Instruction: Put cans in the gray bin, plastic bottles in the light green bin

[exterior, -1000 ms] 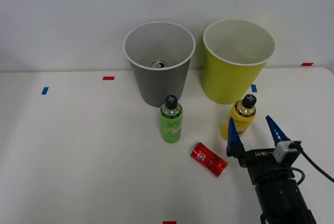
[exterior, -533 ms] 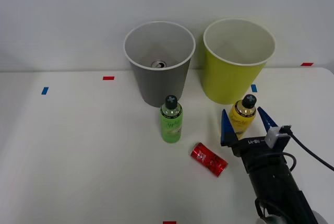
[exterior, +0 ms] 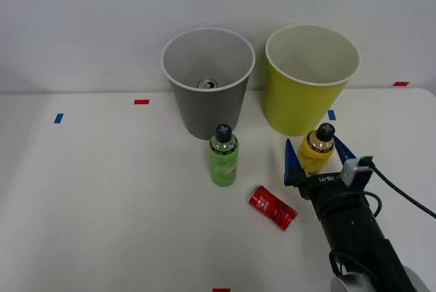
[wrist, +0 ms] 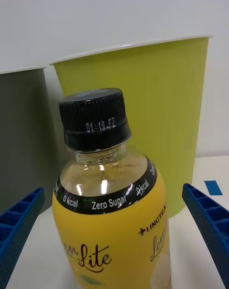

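Right gripper spread around the yellow bottle, ready to pinch.

From the front: the right gripper, its blue ribbed fingers apart, straddles the small rounded yellow plastic bottle with the black cap, which stands upright just in front of the tall lime-green plastic bin. Left of that bin sits the tall gray plastic bin with a silver-topped can inside; the green labelled bottle and the red can on its side lie nearer me. From the wrist: the yellow bottle fills the gap between the fingers. It looks empty, so light, smooth and slippery; I'd grip the broad body below the shoulder.
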